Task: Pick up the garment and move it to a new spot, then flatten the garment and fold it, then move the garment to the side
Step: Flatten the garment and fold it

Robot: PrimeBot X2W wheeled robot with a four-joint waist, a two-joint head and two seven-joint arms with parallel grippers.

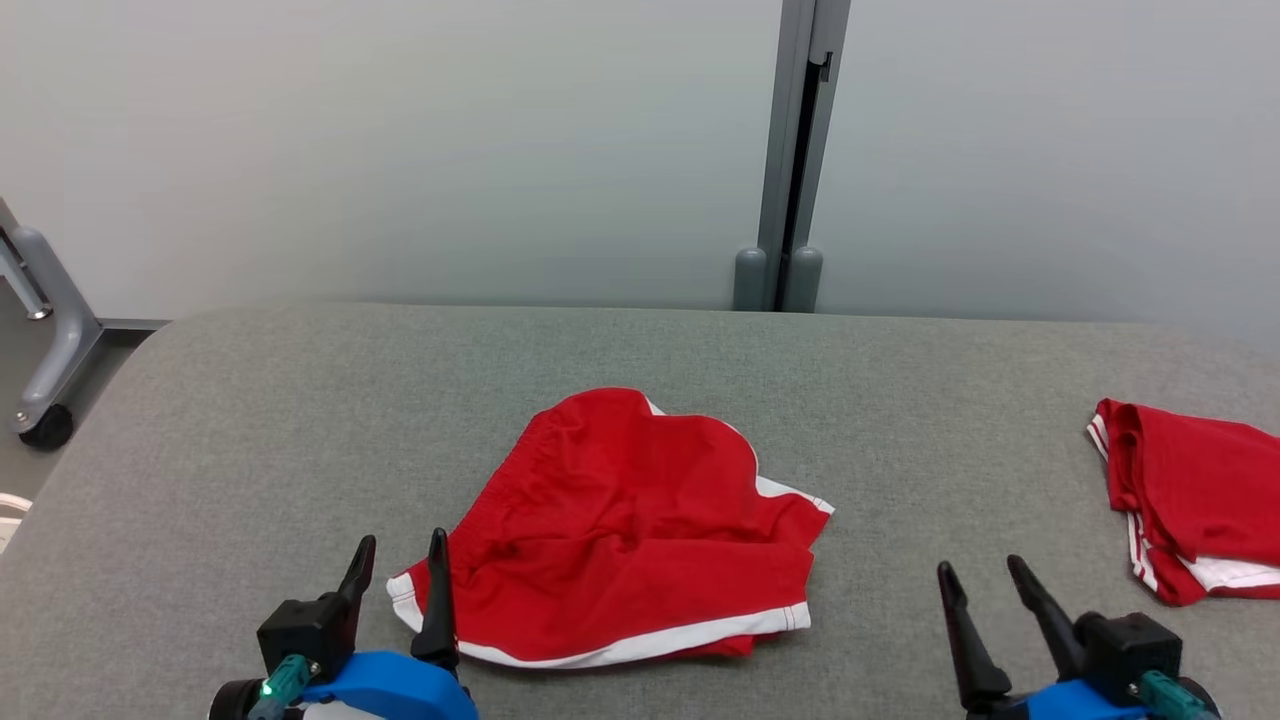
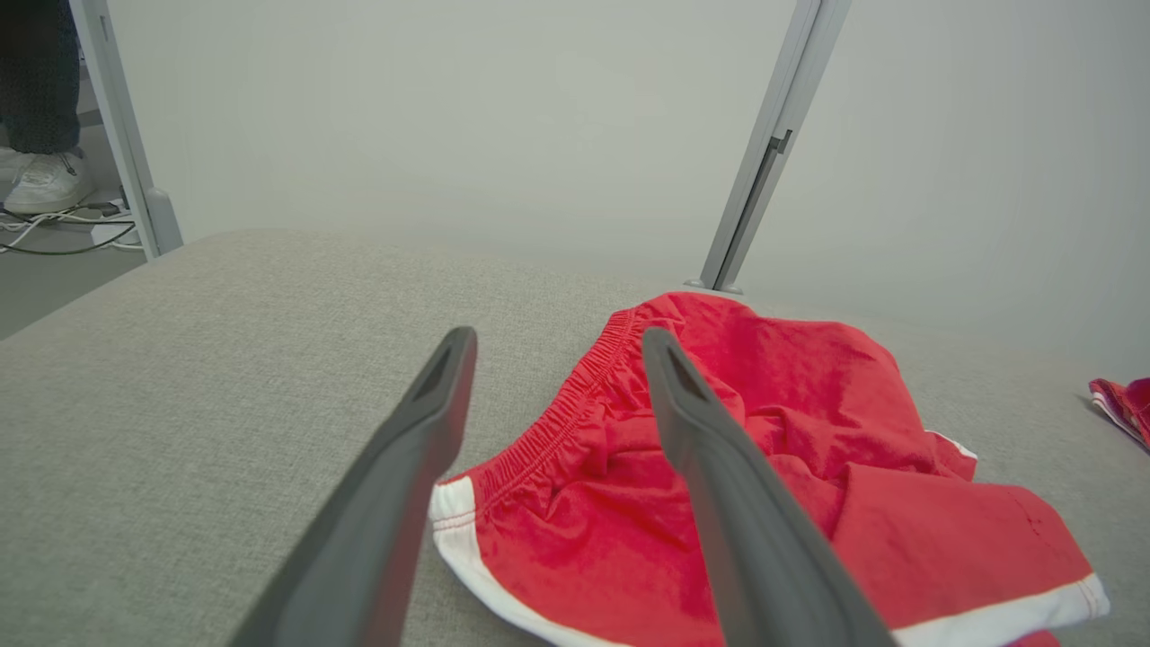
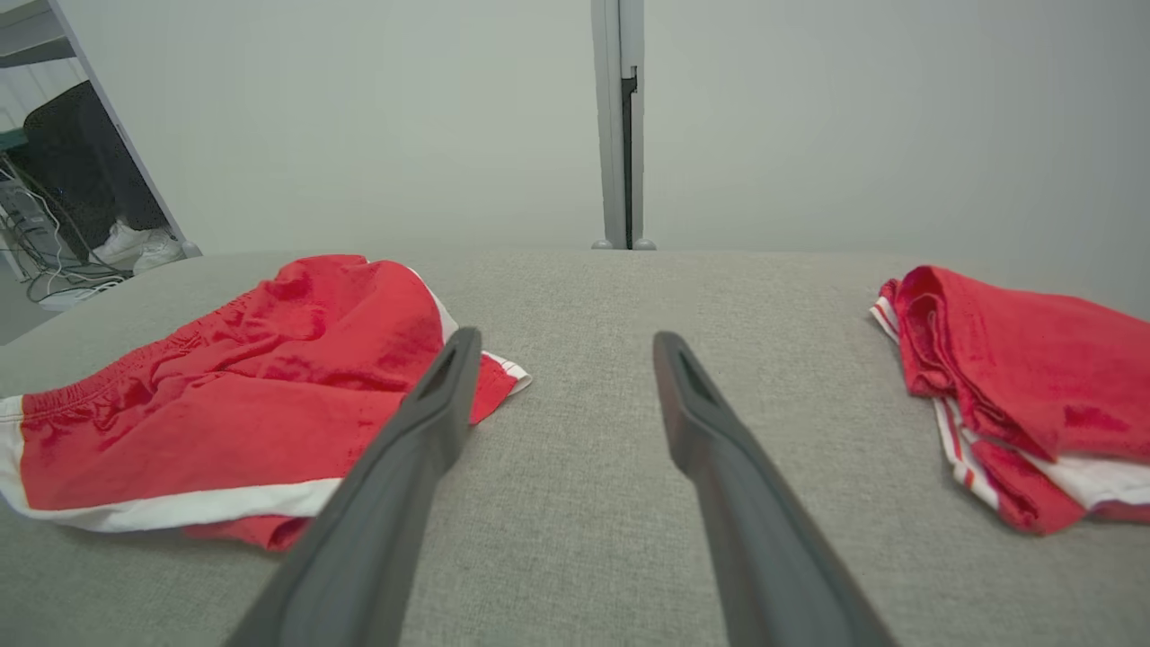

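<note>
The left end effector [image 1: 403,538] and right end effector [image 1: 980,565] are both spread and empty. The crumpled red shorts [image 1: 620,520] lie on the grey surface [image 1: 250,420] just ahead and right of the left one. The right one hovers between them and a second red garment [image 1: 1190,490].

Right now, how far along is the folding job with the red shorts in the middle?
Done: nothing certain; a second red garment sits roughly folded at the right of the table. In hand: nothing; both arms' jaws stand open and empty, the left beside the red shorts. Left: they lie rumpled mid-table, so at least flattening, folding and moving aside remain.
</note>
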